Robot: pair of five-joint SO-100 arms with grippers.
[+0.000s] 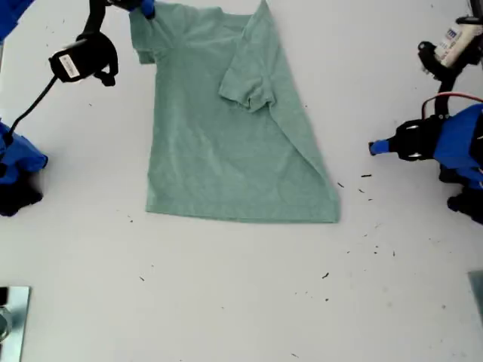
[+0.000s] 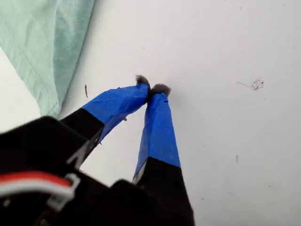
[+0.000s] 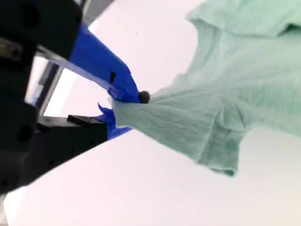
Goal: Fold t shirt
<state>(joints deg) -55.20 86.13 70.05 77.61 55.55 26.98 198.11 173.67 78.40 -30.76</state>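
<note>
The t shirt (image 1: 226,143) lies flat on the white table (image 1: 241,302), in the upper middle of the exterior view, hem toward the bottom of that view and neck toward the top. Its side on the exterior view's right is already folded in over the body: the sleeve (image 1: 249,83) from that side rests on the chest, and the folded edge runs diagonally from the collar area down to the hem corner on that view's right.

My second gripper (image 3: 123,109) is clamped on the cloth. In the second wrist view the blue jaws are pinched around a bunched bit of mint-green fabric, which fans out from the tips in tight creases, with a short sleeve hanging loose just beyond. In the exterior view this gripper (image 1: 143,9) sits at the top left, at the shirt's shoulder corner, with its black wrist camera (image 1: 81,59) just beside the garment.

My first gripper (image 2: 153,88) holds nothing. Its blue-taped jaws are pressed together, tips touching, over bare table, with a hemmed edge of the shirt (image 2: 47,47) lying nearby but apart. In the exterior view it (image 1: 375,148) sits at the right, pointing toward the shirt and well clear of it.

Small dark specks (image 1: 366,188) dot the table between this gripper and the hem.
</note>
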